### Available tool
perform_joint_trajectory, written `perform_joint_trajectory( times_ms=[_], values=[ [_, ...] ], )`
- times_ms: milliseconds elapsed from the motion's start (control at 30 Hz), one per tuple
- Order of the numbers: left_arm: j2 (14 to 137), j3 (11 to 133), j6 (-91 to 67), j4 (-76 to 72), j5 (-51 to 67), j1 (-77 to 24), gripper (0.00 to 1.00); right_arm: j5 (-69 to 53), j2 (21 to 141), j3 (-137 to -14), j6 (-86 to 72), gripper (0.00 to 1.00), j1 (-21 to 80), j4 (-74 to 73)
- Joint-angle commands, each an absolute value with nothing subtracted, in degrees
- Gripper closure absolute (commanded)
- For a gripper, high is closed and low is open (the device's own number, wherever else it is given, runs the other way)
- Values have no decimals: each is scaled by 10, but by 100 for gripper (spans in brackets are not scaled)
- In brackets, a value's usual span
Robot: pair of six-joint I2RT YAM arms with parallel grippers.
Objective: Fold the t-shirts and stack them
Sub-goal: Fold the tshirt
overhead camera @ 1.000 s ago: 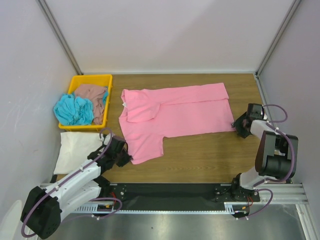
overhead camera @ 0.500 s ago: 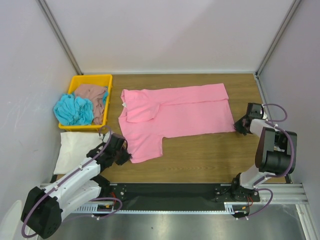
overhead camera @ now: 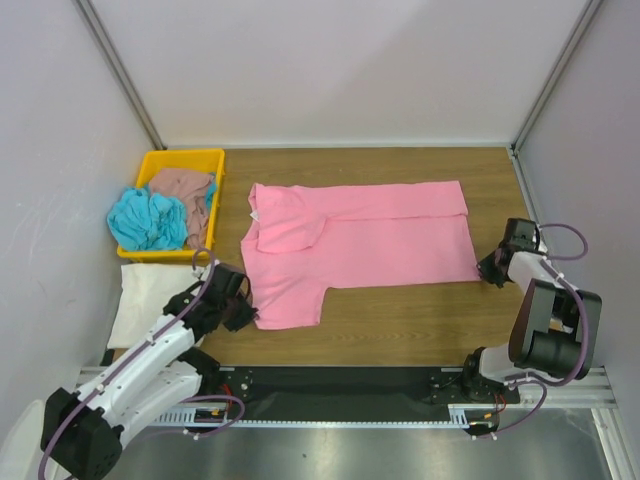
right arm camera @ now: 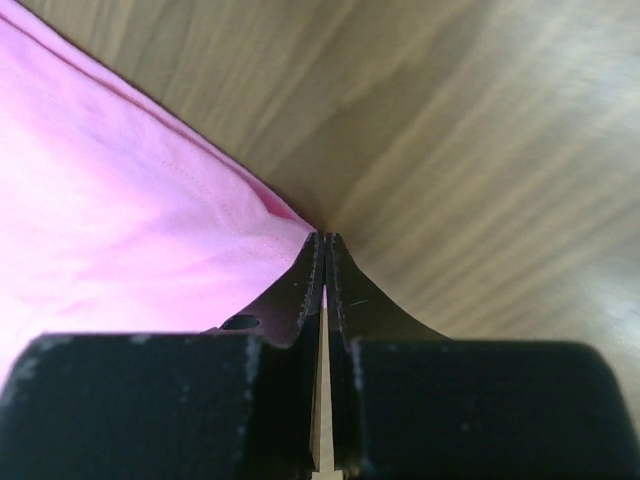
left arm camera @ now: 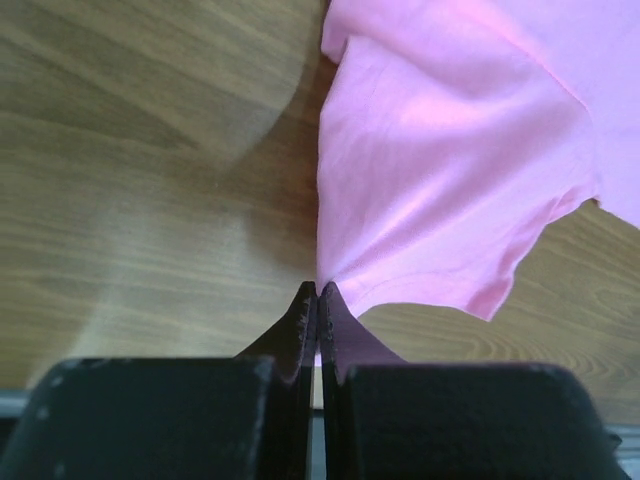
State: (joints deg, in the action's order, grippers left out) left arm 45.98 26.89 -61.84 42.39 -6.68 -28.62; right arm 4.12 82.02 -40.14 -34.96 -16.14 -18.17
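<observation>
The left pincer (left arm camera: pixel 317 290) was pressed together on a near corner of the pink t-shirt (overhead camera: pixel 370 235). In its wrist view, the cloth ran straight out from between the closed jaws. The right pincer (right arm camera: pixel 323 240) was likewise closed on the shirt's near right corner, where the hem met the side edge. Between the two grips the pink t-shirt lay spread across the middle of the desk (overhead camera: pixel 400 330), collar to the left and hem to the right. It was mostly flat, with one flap doubled over near the collar.

Judged from this, the pink t-shirt was only at the spreading or first-fold step. It was laid out and gripped at two corners, but not yet folded into a compact shape.

To the left, just beside the left arm, the cream-white t-shirt (overhead camera: pixel 145 300) lay on the desk as a flat pale rectangle. It appeared to be folded already and was likely the base of the stack, though the arm hid part of it.

Farther back, the yellow tray (overhead camera: pixel 185 158) held the turquoise t-shirt (overhead camera: pixel 148 220) and the brown-pink t-shirt (overhead camera: pixel 182 186). Both were crumpled, and the turquoise one spilled over the tray's left rim.

So roughly one shirt seemed finished and one was in hand. Two in the tray were unfolded, and nothing had yet been stacked on the cream-white one.
</observation>
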Motion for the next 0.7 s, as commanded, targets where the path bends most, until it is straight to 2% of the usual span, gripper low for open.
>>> perform_joint_trajectory(
  times_ms=[0, 300, 667],
  values=[
    [439, 306, -601, 490, -53, -280, 100, 59, 781, -398, -326, 100, -182, -214],
    [455, 372, -599, 490, -38, -265, 100, 40, 720, -418, -318, 100, -188, -238],
    [578, 489, -531, 425, -37, -197, 100, 17, 792, -483, -330, 100, -189, -204]
  ],
)
